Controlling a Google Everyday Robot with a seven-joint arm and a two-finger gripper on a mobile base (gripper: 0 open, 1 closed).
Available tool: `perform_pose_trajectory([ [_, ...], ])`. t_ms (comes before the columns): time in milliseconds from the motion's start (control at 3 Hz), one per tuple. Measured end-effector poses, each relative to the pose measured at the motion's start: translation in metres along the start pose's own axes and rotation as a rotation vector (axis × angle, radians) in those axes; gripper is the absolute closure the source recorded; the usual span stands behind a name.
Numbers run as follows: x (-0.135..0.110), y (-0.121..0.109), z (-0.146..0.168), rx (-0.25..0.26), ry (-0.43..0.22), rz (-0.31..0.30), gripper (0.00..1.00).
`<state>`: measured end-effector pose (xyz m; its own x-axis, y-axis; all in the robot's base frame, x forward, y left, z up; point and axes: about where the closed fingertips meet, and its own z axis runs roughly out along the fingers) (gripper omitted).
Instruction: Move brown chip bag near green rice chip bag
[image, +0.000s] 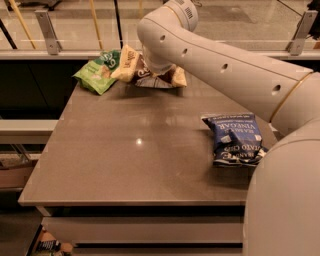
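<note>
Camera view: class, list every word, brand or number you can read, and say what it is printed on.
"VINEGAR": dark blue chip bag; its other lines are blurred.
On the brown chip bag: lettering blurred.
On the green rice chip bag: white lettering unreadable.
The gripper, at the brown chip bag: no text visible.

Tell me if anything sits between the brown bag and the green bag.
Nothing visible. The brown bag touches the green bag at the table's far edge, with the gripper down on the brown bag.
</note>
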<state>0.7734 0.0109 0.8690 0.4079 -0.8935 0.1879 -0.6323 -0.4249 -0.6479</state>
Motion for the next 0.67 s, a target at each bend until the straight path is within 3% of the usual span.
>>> perform_pose_trajectory([
  [667, -0.0005, 0.0012, 0.0015, -0.003, -0.001, -0.001, 0.14],
])
